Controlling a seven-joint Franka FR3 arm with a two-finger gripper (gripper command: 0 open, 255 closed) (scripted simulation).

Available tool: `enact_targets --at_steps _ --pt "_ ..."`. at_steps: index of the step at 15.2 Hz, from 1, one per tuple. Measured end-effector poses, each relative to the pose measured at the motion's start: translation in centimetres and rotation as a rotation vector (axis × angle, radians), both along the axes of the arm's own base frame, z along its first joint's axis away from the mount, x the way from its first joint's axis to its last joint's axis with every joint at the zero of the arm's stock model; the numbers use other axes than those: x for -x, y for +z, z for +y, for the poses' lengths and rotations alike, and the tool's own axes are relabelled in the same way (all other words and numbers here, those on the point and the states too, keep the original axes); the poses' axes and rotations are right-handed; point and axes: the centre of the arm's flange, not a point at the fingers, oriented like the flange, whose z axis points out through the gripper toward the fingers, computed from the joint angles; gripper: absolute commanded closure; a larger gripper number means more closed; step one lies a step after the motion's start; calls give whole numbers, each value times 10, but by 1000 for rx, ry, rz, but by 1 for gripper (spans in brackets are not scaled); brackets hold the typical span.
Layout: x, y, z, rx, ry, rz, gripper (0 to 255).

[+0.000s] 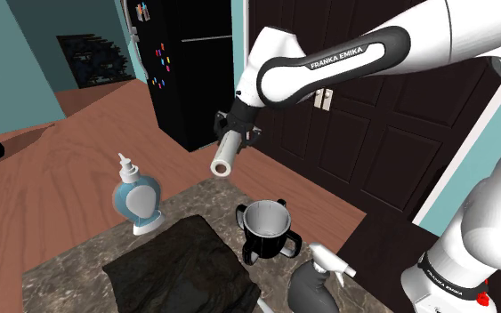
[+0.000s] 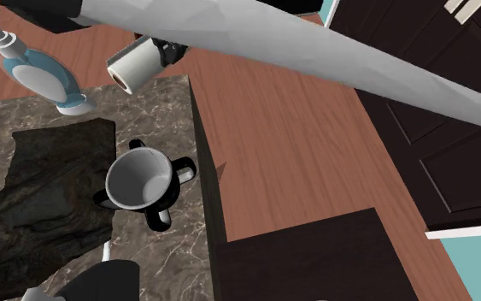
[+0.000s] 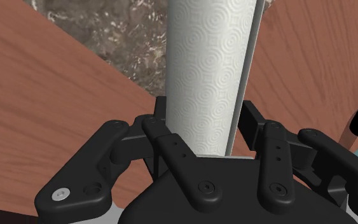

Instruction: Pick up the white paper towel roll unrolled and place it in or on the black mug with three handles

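**Paper towel roll held aloft, mug waits on counter**

The black gripper (image 1: 233, 132) of a white arm (image 1: 328, 62) is clamped on one end of a white paper towel roll (image 1: 225, 154), its two fingers pressing the embossed paper from either side in the wrist view. The roll hangs in the air, slanting down and away from the hand with its open core end lowest, touching nothing but the fingers. In the shoulder view it sits above and a little to the left of the mug (image 1: 264, 229), well apart from it.

The mug, black outside and pale grey inside, stands upright with its four handles spread, near the right edge of a dark marbled counter (image 1: 61, 276). A crumpled dark cloth (image 1: 181, 262) lies just beside it on the left. Farther left stands a blue pump bottle (image 1: 137, 197) on a white base, and a grey spray bottle (image 1: 315, 280) stands near the mug at the near edge. Beyond the counter lie a reddish wood floor (image 1: 52, 178), a black fridge (image 1: 195, 71) and a dark panelled door (image 1: 373, 133).
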Motion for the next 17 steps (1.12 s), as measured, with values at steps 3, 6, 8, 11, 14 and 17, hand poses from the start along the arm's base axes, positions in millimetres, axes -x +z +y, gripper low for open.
enact_targets --at_steps 3,6,8,11,14,17 --pt "0 17 0 0 0 0 255" --pt "0 33 1 0 0 0 255" --pt "0 41 1 0 0 0 255" --pt "28 46 9 0 0 0 255" --pt "65 53 21 0 1 0 255" --pt "102 57 30 0 1 0 255"
